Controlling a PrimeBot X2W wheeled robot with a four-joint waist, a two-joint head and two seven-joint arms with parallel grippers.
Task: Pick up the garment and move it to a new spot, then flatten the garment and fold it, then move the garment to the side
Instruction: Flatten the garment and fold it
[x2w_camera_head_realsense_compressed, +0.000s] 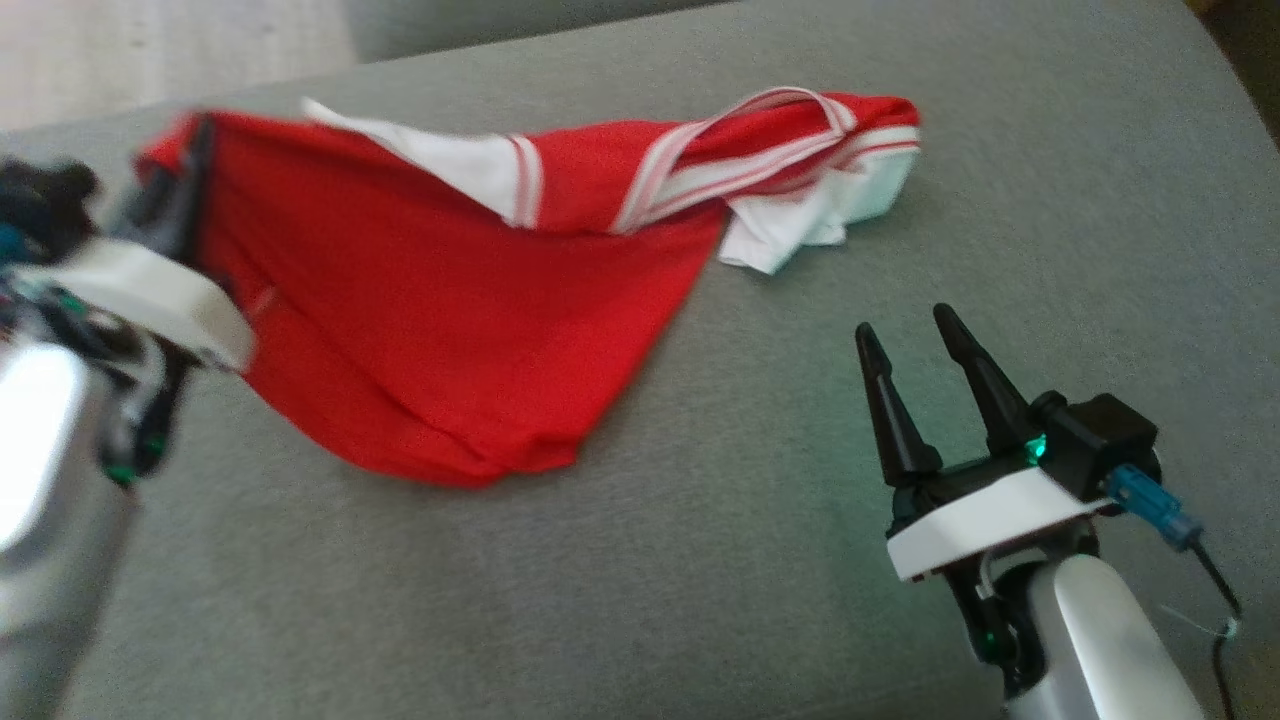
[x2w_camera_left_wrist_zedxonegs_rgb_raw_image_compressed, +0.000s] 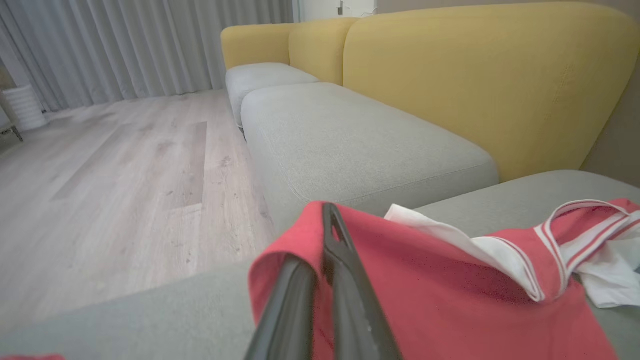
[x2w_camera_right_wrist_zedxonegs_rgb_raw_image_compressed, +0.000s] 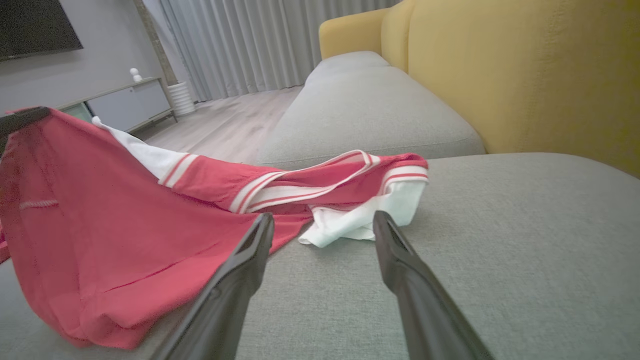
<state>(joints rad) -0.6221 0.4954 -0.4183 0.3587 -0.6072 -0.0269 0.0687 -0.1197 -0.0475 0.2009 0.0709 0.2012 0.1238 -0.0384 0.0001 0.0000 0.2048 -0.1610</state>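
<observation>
Left claw (x2w_camera_left_wrist_zedxonegs_rgb_raw_image_compressed: 312, 235) clenched on limp red garment (x2w_camera_head_realsense_compressed: 440, 330)
Light, drapes freely; right claw (x2w_camera_head_realsense_compressed: 905, 322), released at four o'clock, should pinch another edge.

A grey seat cushion (x2w_camera_head_realsense_compressed: 700, 580) lies in the foreground, with more grey seats (x2w_camera_left_wrist_zedxonegs_rgb_raw_image_compressed: 350, 140) beyond it along a mustard-yellow backrest (x2w_camera_left_wrist_zedxonegs_rgb_raw_image_compressed: 475, 75). Pale wood floor (x2w_camera_left_wrist_zedxonegs_rgb_raw_image_compressed: 125, 175) runs to grey curtains (x2w_camera_left_wrist_zedxonegs_rgb_raw_image_compressed: 125, 45). A dark screen (x2w_camera_right_wrist_zedxonegs_rgb_raw_image_compressed: 35, 25) hangs above a low white cabinet (x2w_camera_right_wrist_zedxonegs_rgb_raw_image_compressed: 125, 102), with a ribbed white container (x2w_camera_right_wrist_zedxonegs_rgb_raw_image_compressed: 180, 97) just beside it
</observation>
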